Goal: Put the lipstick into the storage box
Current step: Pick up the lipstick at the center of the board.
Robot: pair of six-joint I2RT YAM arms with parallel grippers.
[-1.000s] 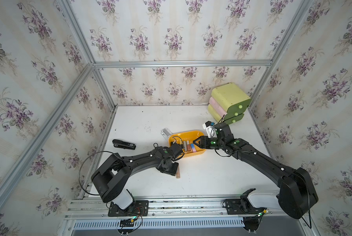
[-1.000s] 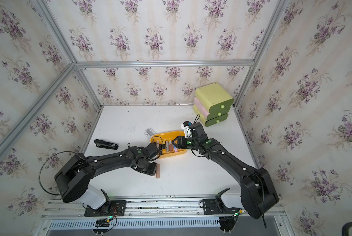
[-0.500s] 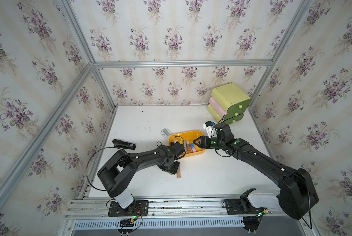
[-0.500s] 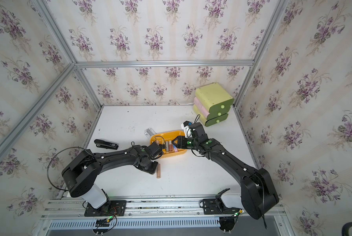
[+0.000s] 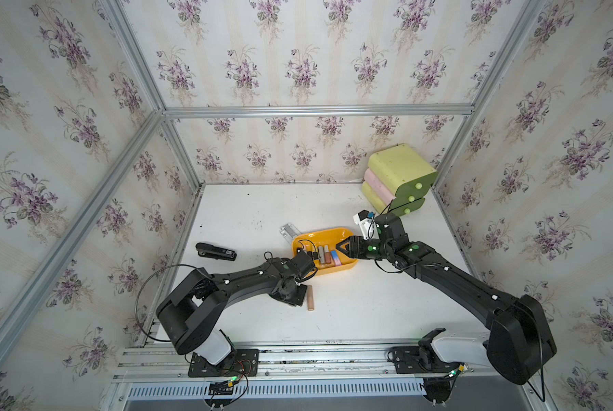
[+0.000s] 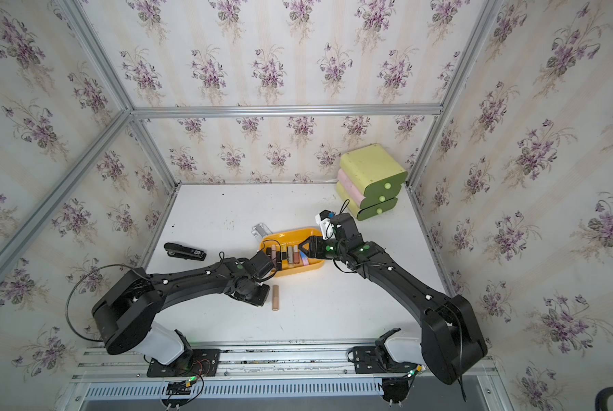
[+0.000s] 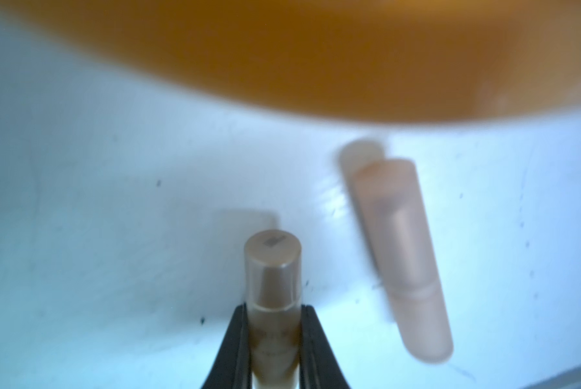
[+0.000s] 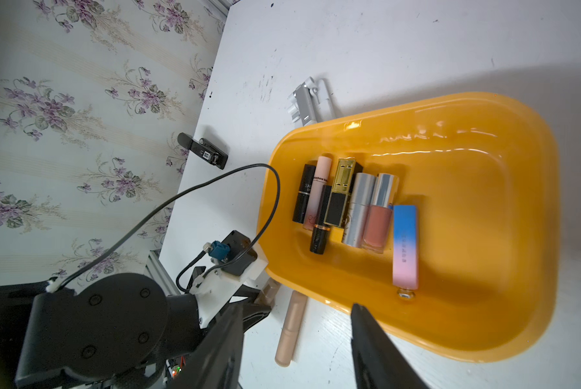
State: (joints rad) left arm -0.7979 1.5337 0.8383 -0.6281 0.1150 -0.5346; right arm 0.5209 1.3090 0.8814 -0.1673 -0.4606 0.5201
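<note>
Well, the step in hand looks to be the lift and carry: the left gripper (image 7: 273, 313) is clamped across a taupe lipstick (image 7: 272, 266), gripping it around its middle so only the capped end sticks out past the jaws, and that tube is outside the storage box (image 5: 321, 233), just beside its near wall, low over the white table (image 5: 262, 203); whether it rests on the surface or hangs just above I cannot tell. To do this well I would raise it straight up until it clears the rim, as the wall is close, then carry it over the bare floor of the box rather than over the row of lipsticks (image 8: 349, 208) already lying there, lower it and only then let go, because a round tube dropped from height will probably roll. A beige lipstick (image 5: 311, 299) lies loose on the table near the held one, so the lift should not swing that way. The right gripper (image 5: 341, 245) hovers at the box's right-hand end with jaws apart and nothing between them; whether a finger touches the rim I cannot tell. Counting: nine lipsticks in all, seven side by side in the box, one in the jaws, one on the table; one storage box, one black stapler (image 5: 216, 251), one clear flat case (image 5: 288, 231), one drawer unit (image 5: 397, 181) of three drawers, two arms
</note>
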